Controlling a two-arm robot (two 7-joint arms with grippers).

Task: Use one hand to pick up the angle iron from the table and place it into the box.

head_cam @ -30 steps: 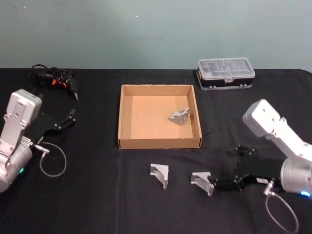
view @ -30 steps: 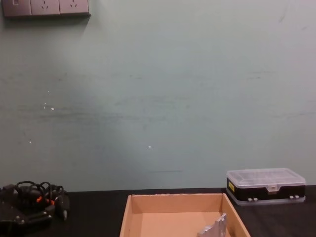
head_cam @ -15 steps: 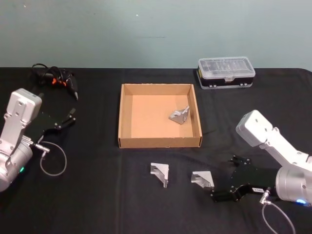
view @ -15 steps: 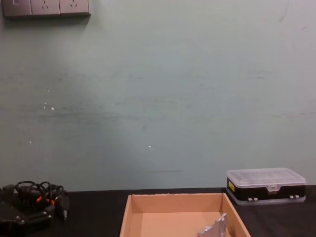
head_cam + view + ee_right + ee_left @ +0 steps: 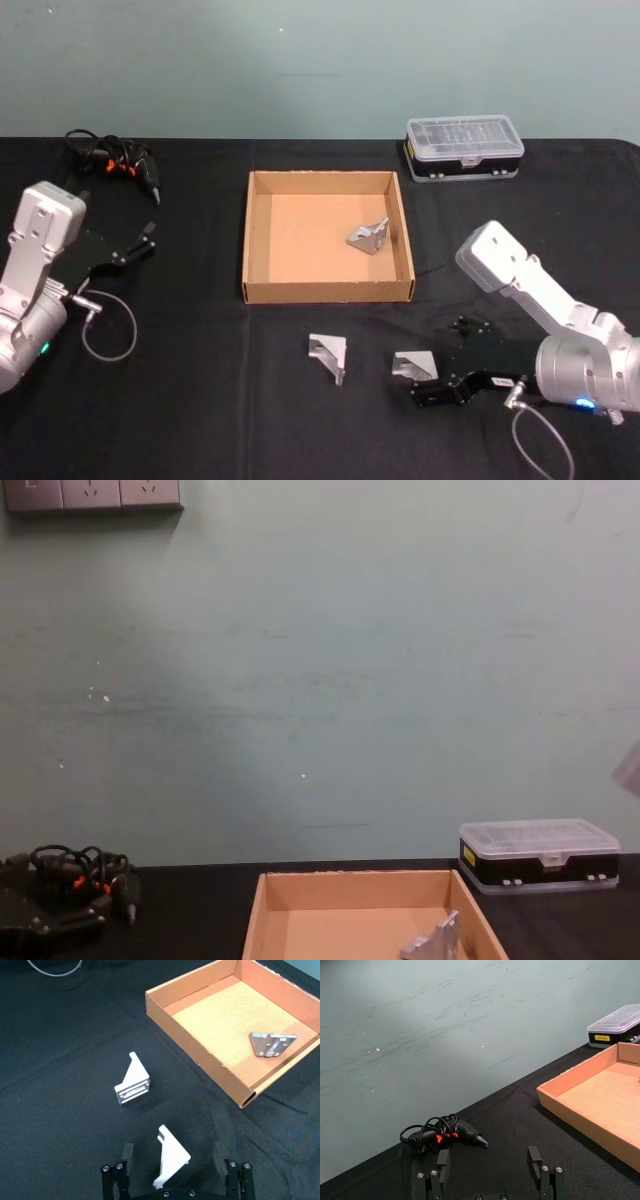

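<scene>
The tan box (image 5: 327, 291) stands mid-table with one grey angle iron (image 5: 369, 238) lying inside at its right. Two more angle irons rest on the black table (image 5: 200, 400) in front of the box: one (image 5: 328, 356) on the left, one (image 5: 413, 365) on the right. My right gripper (image 5: 435, 362) is low at the right-hand piece. In the right wrist view this gripper (image 5: 173, 1155) is open and that angle iron (image 5: 171, 1157) stands between its fingers (image 5: 127, 1152), untouched. The left gripper (image 5: 488, 1159) is open and parked at the table's left side (image 5: 140, 243).
A clear-lidded plastic case (image 5: 463, 148) sits behind the box at the right. A black tool with a coiled cord (image 5: 115, 165) lies at the back left. A thin cable loop (image 5: 108, 330) hangs by the left arm.
My right gripper has swung left and lower, from beside the right-hand angle iron to straddling it. The left arm and all the angle irons have stayed put.
</scene>
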